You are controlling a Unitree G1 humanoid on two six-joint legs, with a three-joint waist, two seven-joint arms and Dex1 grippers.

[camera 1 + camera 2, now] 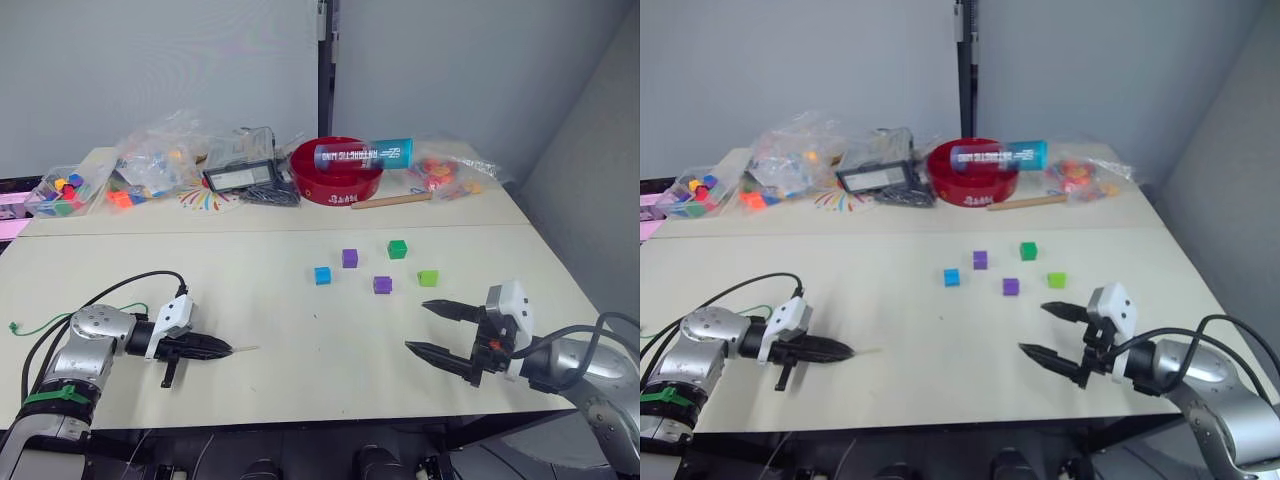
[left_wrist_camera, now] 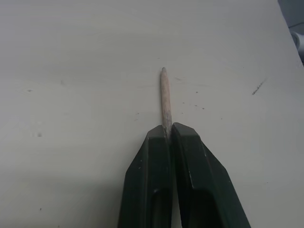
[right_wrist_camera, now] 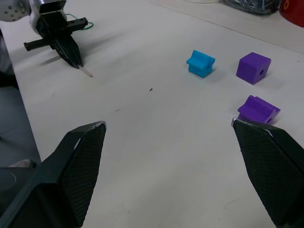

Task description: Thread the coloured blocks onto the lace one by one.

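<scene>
Left hand [image 1: 205, 347] pinches the lace [image 2: 165, 97] tip; right hand [image 1: 440, 330], spread wide, should grip the nearest purple block [image 1: 382, 285] squarely, hole outward.

The lace [image 1: 60, 322] is mostly hidden behind the left arm, its pale tip's [image 2: 165, 97] rear end buried between the closed fingers [image 2: 152, 185].

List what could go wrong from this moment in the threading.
1. The left claw pinches the lace's pale tip with only a short length sticking out, so a block may not slide far before meeting the fingers.
2. The right claw is wide open, apart from the blocks; the nearest purple block lies on its side, so its hole may not face the tip once grasped.
3. The sky blue block also lies tipped.
</scene>
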